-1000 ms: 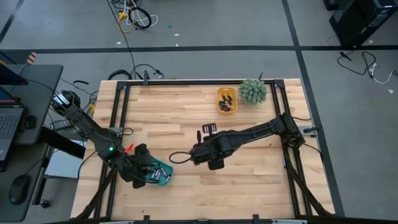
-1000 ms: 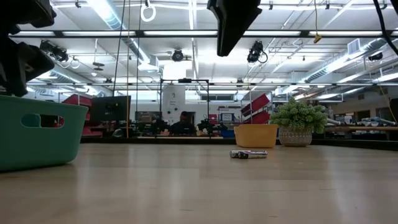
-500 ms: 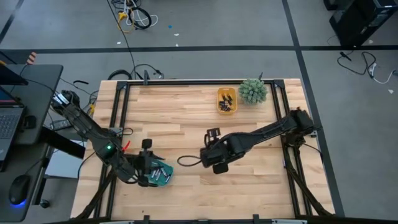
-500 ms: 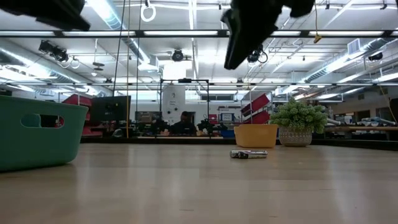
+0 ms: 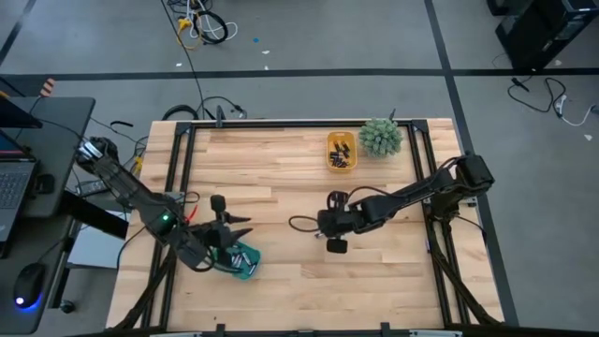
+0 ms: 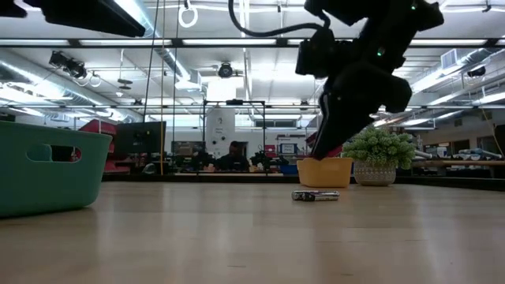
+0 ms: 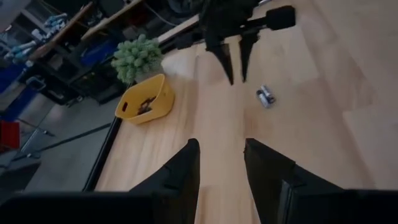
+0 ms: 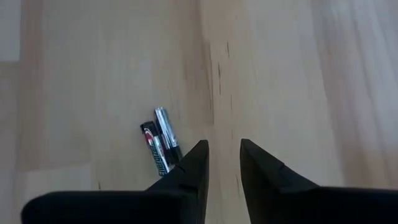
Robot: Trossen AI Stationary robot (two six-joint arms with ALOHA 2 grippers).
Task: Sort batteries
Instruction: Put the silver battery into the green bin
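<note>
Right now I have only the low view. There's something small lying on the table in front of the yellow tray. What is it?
Observer: Two batteries, one black and one silvery, lying side by side and touching.
Operator: Is the right arm holding anything?
Observer: No. The right gripper is empty, and bare wood shows between its fingers.
Operator: What's inside the yellow tray?
Observer: From above, the yellow tray holds a pile of dark cells.

I see a yellow tray (image 5: 341, 152) beside a grey-green plant (image 5: 380, 137) on the pale, light-wood table (image 5: 281, 168). The basket (image 6: 47, 167) reads teal, and the two batteries (image 8: 160, 147) are black and silver.
</note>
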